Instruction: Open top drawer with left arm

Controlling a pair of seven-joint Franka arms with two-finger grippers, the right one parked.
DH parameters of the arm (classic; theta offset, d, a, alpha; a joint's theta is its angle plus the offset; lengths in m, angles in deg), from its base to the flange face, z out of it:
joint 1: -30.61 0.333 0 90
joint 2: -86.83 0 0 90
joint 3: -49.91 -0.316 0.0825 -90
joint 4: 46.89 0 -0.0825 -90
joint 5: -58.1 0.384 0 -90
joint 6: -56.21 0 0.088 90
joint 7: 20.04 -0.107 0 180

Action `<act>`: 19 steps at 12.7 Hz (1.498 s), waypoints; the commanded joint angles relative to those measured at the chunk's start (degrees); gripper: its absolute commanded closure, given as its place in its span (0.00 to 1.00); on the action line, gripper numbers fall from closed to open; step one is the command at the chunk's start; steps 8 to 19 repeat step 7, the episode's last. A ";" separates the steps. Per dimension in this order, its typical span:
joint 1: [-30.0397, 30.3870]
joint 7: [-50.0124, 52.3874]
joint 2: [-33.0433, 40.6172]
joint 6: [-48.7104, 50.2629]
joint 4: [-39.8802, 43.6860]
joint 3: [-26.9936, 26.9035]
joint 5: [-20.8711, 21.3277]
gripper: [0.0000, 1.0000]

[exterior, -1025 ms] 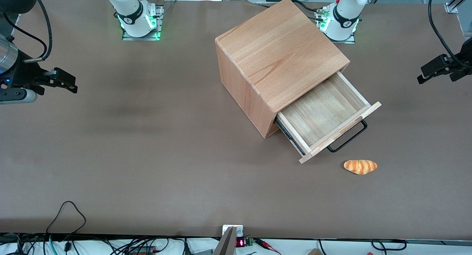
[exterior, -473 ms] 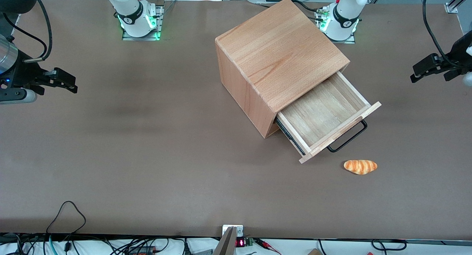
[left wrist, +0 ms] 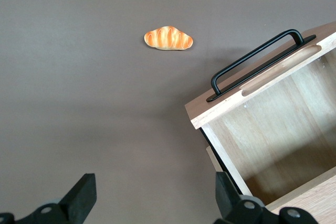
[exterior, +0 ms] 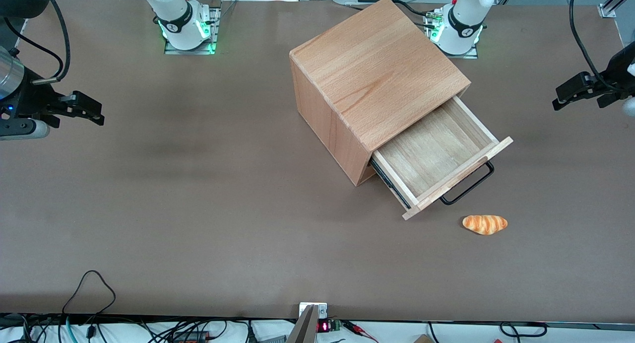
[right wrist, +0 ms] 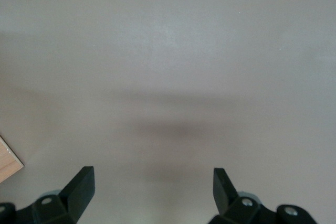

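Note:
The top drawer point(exterior: 436, 157) stands pulled well out of the cube-shaped wooden cabinet point(exterior: 374, 70); its inside is empty. Its flat front board carries a thin black wire loop handle point(exterior: 471, 184). The drawer also shows in the left wrist view point(left wrist: 273, 129) with its handle point(left wrist: 257, 59). My left arm's gripper point(exterior: 578, 92) hangs high above the table at the working arm's end, well apart from the drawer. In the left wrist view the gripper point(left wrist: 156, 198) is open and empty, with bare table between its fingers.
A small orange toy croissant point(exterior: 485, 224) lies on the brown table point(exterior: 198, 209) nearer the front camera than the drawer's handle; it also shows in the left wrist view point(left wrist: 168, 39). Cables run along the table's near edge.
My left gripper has shifted a little toward the cabinet at about the same height between the earliest frame and now. The drawer and croissant have not moved.

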 commanded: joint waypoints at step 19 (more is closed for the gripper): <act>0.00 -2.48 -0.07 0.34 0.73 0.02 1.52 0.00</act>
